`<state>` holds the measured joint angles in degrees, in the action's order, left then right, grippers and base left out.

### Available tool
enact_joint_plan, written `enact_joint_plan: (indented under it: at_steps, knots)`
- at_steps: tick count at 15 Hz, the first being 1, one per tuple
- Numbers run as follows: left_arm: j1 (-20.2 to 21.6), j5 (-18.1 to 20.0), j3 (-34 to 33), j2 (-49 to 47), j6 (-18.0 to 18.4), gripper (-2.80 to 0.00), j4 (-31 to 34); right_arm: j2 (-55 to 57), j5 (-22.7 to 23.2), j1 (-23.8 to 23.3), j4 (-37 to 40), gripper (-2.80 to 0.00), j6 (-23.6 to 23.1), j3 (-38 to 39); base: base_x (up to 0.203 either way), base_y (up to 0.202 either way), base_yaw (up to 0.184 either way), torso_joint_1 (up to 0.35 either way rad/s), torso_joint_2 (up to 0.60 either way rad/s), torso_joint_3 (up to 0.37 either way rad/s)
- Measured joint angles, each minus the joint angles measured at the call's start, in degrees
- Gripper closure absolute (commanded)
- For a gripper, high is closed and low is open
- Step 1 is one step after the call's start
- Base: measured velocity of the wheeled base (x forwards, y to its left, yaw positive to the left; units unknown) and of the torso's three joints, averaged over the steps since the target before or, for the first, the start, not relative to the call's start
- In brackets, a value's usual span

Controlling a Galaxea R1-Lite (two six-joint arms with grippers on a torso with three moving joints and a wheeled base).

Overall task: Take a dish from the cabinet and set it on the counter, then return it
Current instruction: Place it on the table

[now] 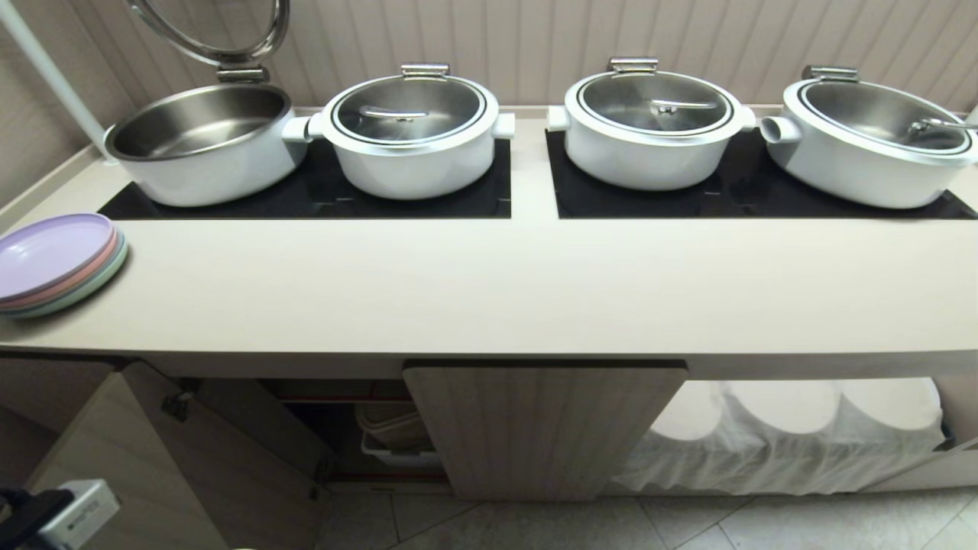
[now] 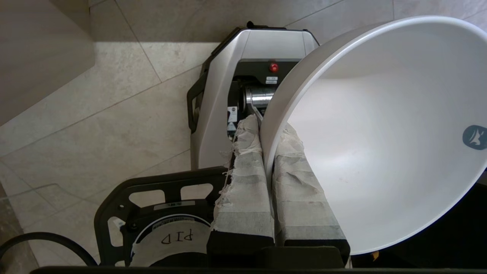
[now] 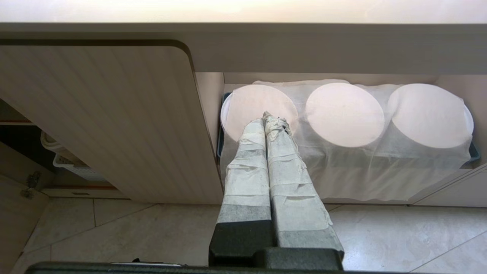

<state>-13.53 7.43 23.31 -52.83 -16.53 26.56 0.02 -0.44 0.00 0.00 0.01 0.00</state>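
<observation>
Head view: counter (image 1: 489, 290) carries four pots (image 1: 412, 137) and stacked plates (image 1: 57, 263); cabinet (image 1: 535, 428) has its left door swung open.
Left wrist view: left gripper (image 2: 266, 152) clamped on the bowl (image 2: 380, 133) rim, above floor and robot base.
Right wrist view: right gripper (image 3: 268, 118) fingers together, holding nothing, before cloth-covered stacks (image 3: 344, 114).

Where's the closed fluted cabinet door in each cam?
Head view: closed fluted door, bottom centre, under the counter edge.
Left wrist view: not in it; only floor, the robot's base and the white bowl clamped in the left gripper.
Right wrist view: the door fills the left half.
Shared landmark: the white cloth-draped opening, right beside the door in the head and right wrist views.
</observation>
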Motion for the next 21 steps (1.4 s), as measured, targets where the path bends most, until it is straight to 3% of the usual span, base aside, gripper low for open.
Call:
enact_joint_plan:
  at_steps: [12, 21]
  knots:
    - [0.0, 0.11, -0.02, -0.09, -0.06, 0.0, -0.02, 0.0, 0.0, 0.0, 0.0, 0.0, -0.01, 0.0, 0.0, 0.0, 0.0, 0.115, -0.23, -0.116]
    - [0.06, 0.09, 0.01, -0.09, -0.04, 0.0, -0.05, 0.0, 0.1, 0.0, 0.0, 0.0, 0.23, 0.0, 0.0, 0.0, 0.0, 0.042, -0.08, -0.041]
